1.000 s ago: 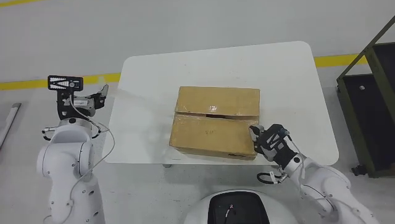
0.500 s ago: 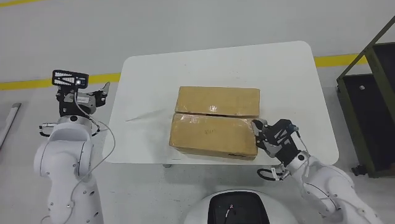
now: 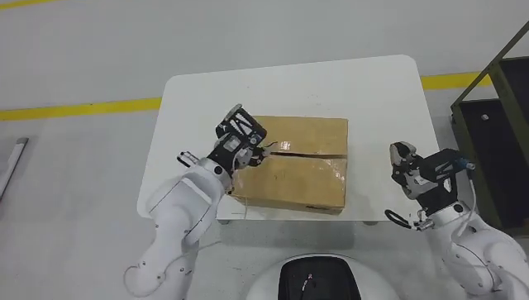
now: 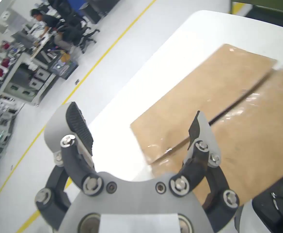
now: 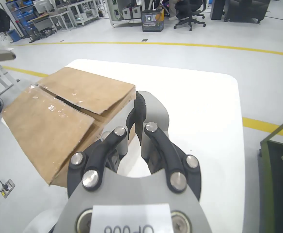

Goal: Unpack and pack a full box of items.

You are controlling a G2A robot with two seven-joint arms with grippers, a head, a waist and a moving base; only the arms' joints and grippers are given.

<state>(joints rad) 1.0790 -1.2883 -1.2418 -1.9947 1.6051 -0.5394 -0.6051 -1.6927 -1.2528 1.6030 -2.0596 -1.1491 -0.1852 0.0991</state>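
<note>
we are seeing a white table (image 3: pixel 380 93) with rounded corners, and it is carrying a brown cardboard box (image 3: pixel 289 176). the box is lying flat with its long sides running along the table's width, sitting nearer the robot's edge than the far one and roughly midway between the two ends. its far flap (image 3: pixel 302 133) and near flap (image 3: pixel 281 183) are lying folded down, a dark gap is showing between them, and clear tape (image 3: pixel 285 145) is glinting there.

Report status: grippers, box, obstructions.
Left gripper open, over cardboard box end, at flap seam. Right gripper shut, beside box, not touching. Flaps closed. No obstruction seen.
</note>
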